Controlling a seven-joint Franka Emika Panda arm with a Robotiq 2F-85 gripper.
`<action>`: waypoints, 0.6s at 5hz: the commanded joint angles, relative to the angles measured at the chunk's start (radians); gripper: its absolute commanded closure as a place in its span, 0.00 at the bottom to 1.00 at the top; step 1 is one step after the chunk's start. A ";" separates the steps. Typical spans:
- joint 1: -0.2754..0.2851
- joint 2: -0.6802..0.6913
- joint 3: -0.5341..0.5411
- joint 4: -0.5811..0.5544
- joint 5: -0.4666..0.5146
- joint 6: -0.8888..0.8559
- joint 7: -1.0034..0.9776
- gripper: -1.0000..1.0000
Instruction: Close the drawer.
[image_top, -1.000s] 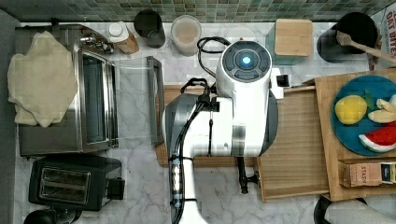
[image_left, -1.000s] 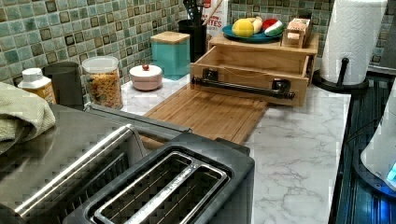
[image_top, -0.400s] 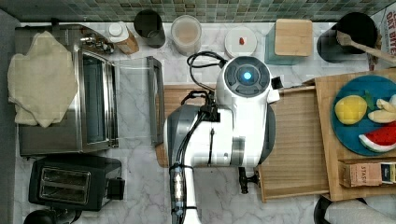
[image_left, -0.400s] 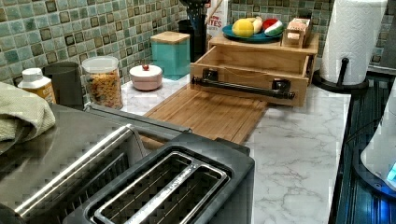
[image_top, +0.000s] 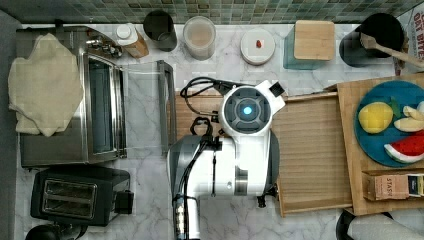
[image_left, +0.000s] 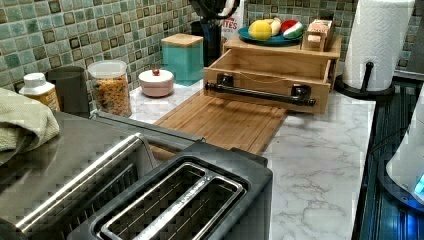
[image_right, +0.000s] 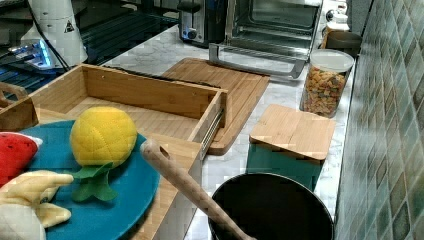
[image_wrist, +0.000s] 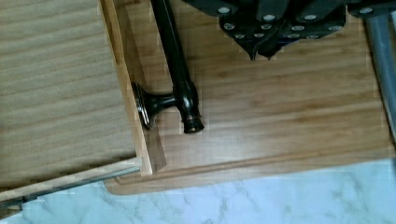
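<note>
Shifted toward the top view's left, over grooved brown cutting board (image_wrist: 280, 121) on veined white marble counter (image_top: 150, 200). Pale straight-grained bamboo drawer (image_top: 310, 150) pulled out. Gripper (image_wrist: 261, 51) pinched closed, grasping nothing.

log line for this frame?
drawer: open | gripper: shut, holding nothing, over cutting board, beside drawer handle, apart from it | push: not yet done
</note>
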 joint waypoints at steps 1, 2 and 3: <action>0.027 0.035 0.010 -0.153 -0.052 0.118 -0.111 1.00; 0.023 0.081 -0.009 -0.163 -0.110 0.146 -0.106 1.00; 0.017 0.108 -0.019 -0.206 -0.155 0.215 -0.087 1.00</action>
